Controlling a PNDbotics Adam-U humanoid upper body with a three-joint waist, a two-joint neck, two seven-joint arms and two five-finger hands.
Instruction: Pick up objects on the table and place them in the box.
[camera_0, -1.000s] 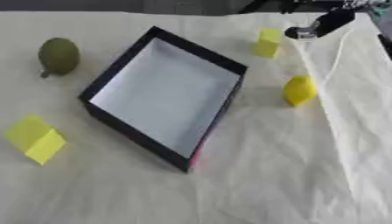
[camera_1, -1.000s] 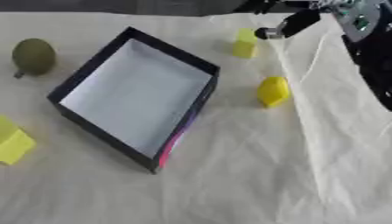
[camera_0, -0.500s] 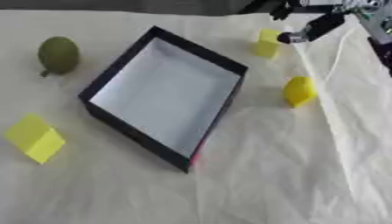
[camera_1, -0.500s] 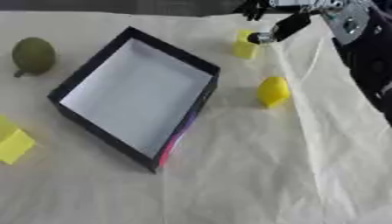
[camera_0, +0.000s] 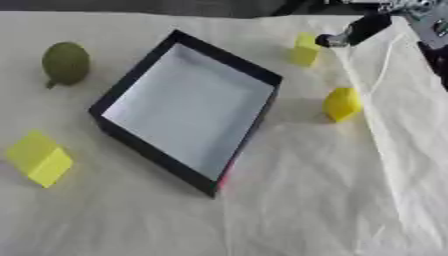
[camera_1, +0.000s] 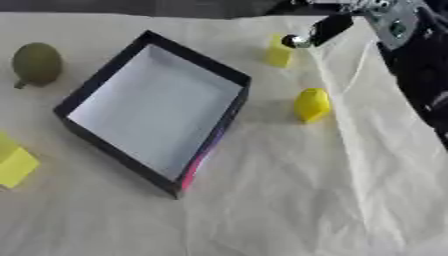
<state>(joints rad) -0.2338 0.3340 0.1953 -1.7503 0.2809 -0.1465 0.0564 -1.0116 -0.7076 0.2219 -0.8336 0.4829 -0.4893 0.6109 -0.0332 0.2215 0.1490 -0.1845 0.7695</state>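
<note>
A black box (camera_0: 227, 56) with a white inside lies turned at an angle in the middle of the cream cloth, with nothing in it. Behind its right corner stands a small yellow block (camera_0: 305, 49). My right hand (camera_0: 363, 29) comes in from the upper right, a straight dark finger with a silvery tip reaching just beside that block's right side; it holds nothing. A rounded yellow piece (camera_0: 341, 104) sits right of the box. A green pear-like fruit (camera_0: 66, 62) lies at the far left, and a larger yellow block (camera_0: 39, 157) at the lower left. My left hand does not show.
The cloth has a long raised fold (camera_0: 385, 125) running down the right side. My dark right arm (camera_1: 420, 75) fills the upper right edge. Open cloth stretches across the front, below the box.
My right hand has moved left and a little down, from beside the cloth fold to right next to the small yellow block. The objects and the box have stayed put.
</note>
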